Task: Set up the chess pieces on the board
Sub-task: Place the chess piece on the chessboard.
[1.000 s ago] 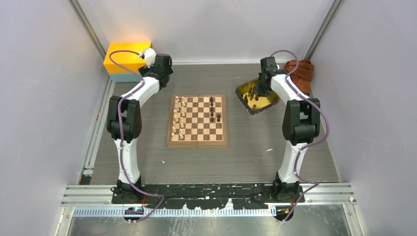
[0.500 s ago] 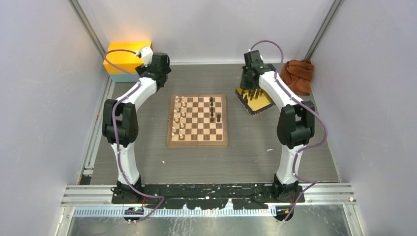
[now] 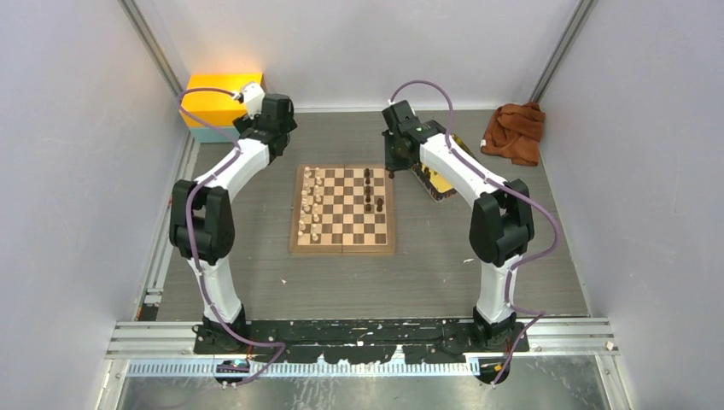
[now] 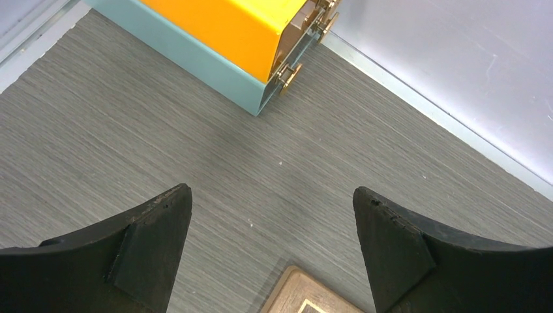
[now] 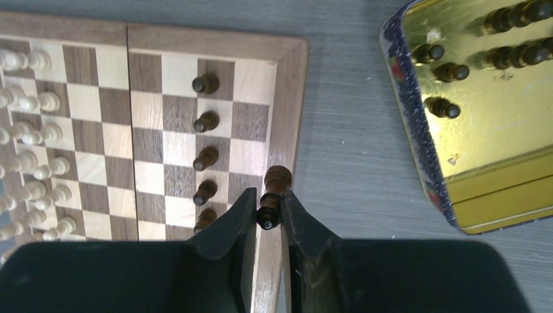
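dark chess piece is sitting pinched in my right hand over the edge of the board; my left hand is gaping empty.

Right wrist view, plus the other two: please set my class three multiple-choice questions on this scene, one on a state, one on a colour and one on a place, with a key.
1. The left gripper is:
A. open, holding nothing
B. shut on a pawn
C. shut tight, empty

2. The chess piece clamped in the right gripper at the border of the board is:
A. cream
B. dark brown
C. red

3. The spare dark pieces lie:
A. in the left gripper
B. in the yellow tray
C. on the board's cream side

Key:
1. A: its jaws stand wide apart with nothing between them.
2. B: the right wrist view shows it dark brown.
3. B: they rest on the tray's golden floor, right of the board.
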Tool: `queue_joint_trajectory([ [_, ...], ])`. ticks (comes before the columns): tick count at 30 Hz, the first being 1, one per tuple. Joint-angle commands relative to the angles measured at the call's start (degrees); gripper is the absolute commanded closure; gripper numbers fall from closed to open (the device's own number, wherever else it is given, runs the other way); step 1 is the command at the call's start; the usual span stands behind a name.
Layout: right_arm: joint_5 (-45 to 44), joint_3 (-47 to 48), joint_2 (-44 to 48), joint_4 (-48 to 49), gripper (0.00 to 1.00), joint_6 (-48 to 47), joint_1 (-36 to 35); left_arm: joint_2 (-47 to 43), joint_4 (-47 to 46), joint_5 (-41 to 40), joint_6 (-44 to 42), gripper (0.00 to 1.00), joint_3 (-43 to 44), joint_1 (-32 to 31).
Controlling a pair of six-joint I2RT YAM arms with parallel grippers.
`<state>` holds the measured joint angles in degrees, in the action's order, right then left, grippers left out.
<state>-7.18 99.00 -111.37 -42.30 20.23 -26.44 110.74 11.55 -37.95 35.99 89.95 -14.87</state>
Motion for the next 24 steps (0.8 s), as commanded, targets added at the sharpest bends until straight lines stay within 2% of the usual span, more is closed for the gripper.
queue_joint_trajectory([
  [1,-2.4,-1.6,5.2,0.8,0.99,0.7,-2.0,-5.0,-1.2,-1.7,1.1,0.07,-1.8,-0.8],
  [15,-2.3,-8.0,6.5,4.2,0.99,1.7,-4.8,-7.9,-2.4,-1.6,1.0,0.07,-4.9,-3.5],
  [24,-1.5,-8.9,4.9,5.8,0.99,1.9,-5.8,-8.9,-2.7,-1.8,0.4,0.07,-6.0,-4.3],
])
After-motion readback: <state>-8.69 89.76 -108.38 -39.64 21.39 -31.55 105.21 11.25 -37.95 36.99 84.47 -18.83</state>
